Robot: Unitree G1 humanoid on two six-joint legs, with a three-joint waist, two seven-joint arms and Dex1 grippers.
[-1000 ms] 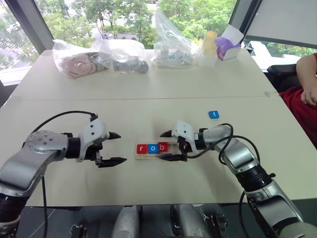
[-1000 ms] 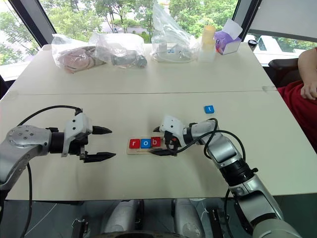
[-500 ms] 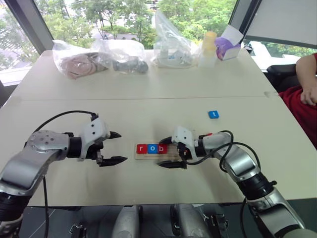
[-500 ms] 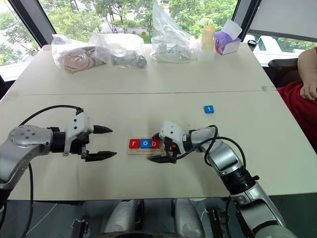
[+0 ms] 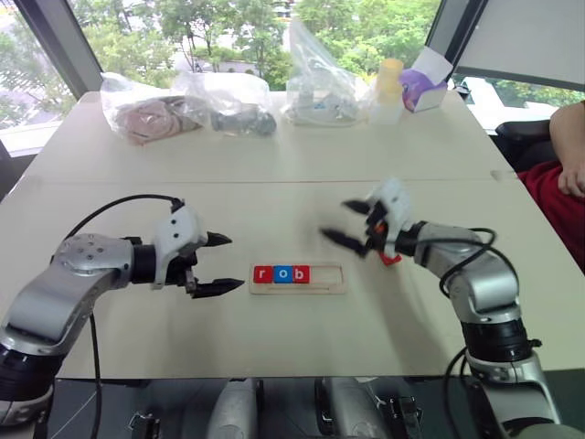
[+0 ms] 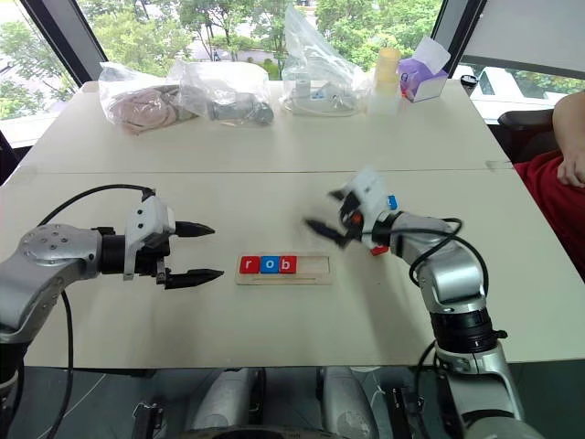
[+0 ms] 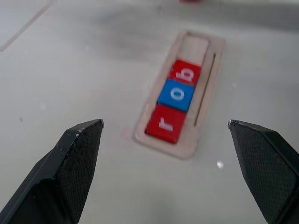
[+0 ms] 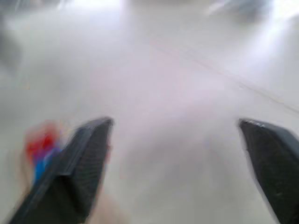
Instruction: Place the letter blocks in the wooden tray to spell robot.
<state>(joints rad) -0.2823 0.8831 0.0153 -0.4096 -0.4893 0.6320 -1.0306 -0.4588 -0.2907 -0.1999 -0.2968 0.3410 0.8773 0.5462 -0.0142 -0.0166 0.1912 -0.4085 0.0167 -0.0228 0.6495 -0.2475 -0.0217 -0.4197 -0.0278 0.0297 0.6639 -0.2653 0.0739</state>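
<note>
Left wrist view: blocks r (image 7: 165, 124), o (image 7: 176, 94) and b (image 7: 185, 73) lie flat, touching in a row, at one end of the tray (image 7: 207, 99); its other slots are bare. A blue block (image 6: 391, 202) shows just behind the right claw (image 6: 331, 211). Judged light, stiff and smooth, best pinched across opposite edges. Both the right claw and the left claw (image 5: 223, 263) stand wide and empty, above the tabletop (image 5: 274, 165).

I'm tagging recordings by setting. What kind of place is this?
Probably an office or lab room, several floors up: a large pale table beside big windows looking onto treetops, bagged items along its far edge, and a seated person at the side.
</note>
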